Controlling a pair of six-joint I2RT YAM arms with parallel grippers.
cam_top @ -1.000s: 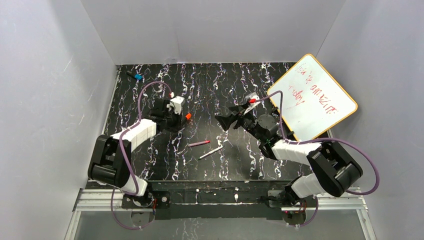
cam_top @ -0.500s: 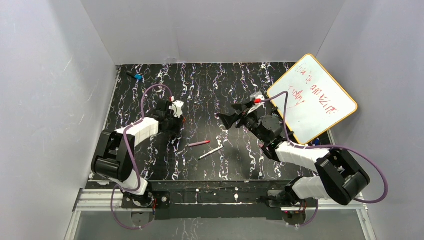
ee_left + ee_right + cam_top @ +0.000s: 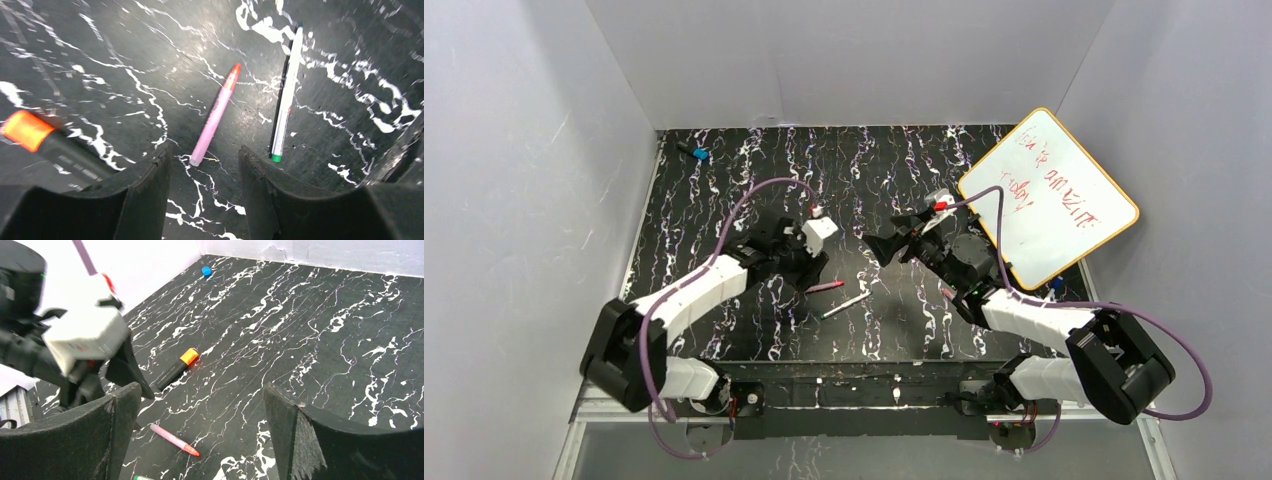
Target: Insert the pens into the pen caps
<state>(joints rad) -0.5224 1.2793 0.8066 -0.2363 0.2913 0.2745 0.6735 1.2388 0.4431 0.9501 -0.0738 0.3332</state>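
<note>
Fingers [image 3: 145, 200] of your left gripper [image 3: 205, 152] stand spread and empty, framing the near end of the pink pen [image 3: 215, 115], with the white pen [image 3: 287, 95] at its 3 o'clock and the orange-ended black marker [image 3: 50, 142] at its 9 o'clock on the marbled table [image 3: 125, 50], while your right gripper [image 3: 200, 390] hangs open, holding nothing.

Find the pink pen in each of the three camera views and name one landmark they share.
Top view: pink pen near the picture's centre.
Left wrist: the pen mid-picture, slanted, red tip uppermost.
Right wrist: the pen low, left of centre.
Shared landmark: white pen beside it, barely in the right wrist view.
</note>
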